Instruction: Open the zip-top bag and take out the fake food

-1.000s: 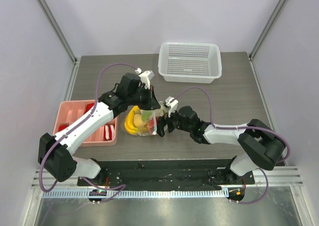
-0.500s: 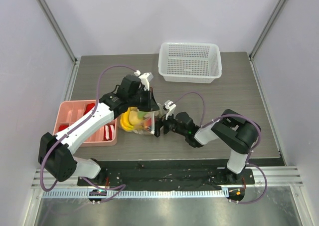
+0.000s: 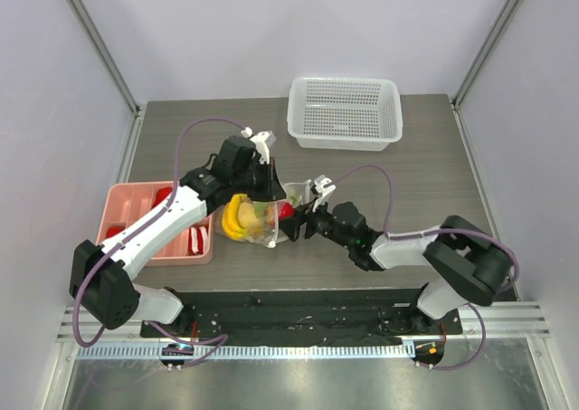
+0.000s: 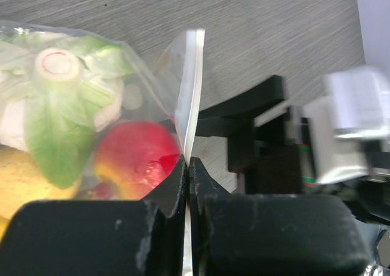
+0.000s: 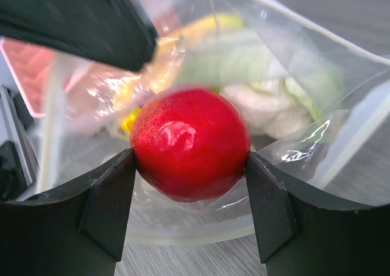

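bag: the bag (image 3: 264, 222) sits near the middle of the table (image 3: 416, 179), a touch toward 7 o'clock, with its mouth open and facing 3 o'clock

left gripper: the left gripper (image 4: 187, 166) is pressed together on the white zip strip at the bag's 12 o'clock edge, holding that lip up

right gripper: the right gripper (image 5: 190, 160) reaches into the mouth from 4 o'clock. Its fingers (image 5: 109, 209) are on either side of the red fruit (image 5: 190, 143) and look to be touching both flanks, so it's a pinch, but only a light one I'd say

rest of the food: the cauliflower (image 4: 58, 99) and bananas (image 3: 237, 218) are deeper in, toward 9 o'clock

around it: basket (image 3: 345, 111) at 1 o'clock, tray (image 3: 127, 197) at 9 o'clock

progress: my guess is bag opened, first piece about to come out, nothing out yet

risk 1: the fruit is round and glossy, so a shallow or off-centre squeeze could squirt it back inside

risk 2: if film is caught under a pad, pulling drags the whole bag and could yank the strip out of the left gripper

risk 3: that strip grip is thin, and a slip drops the lip over the fruit
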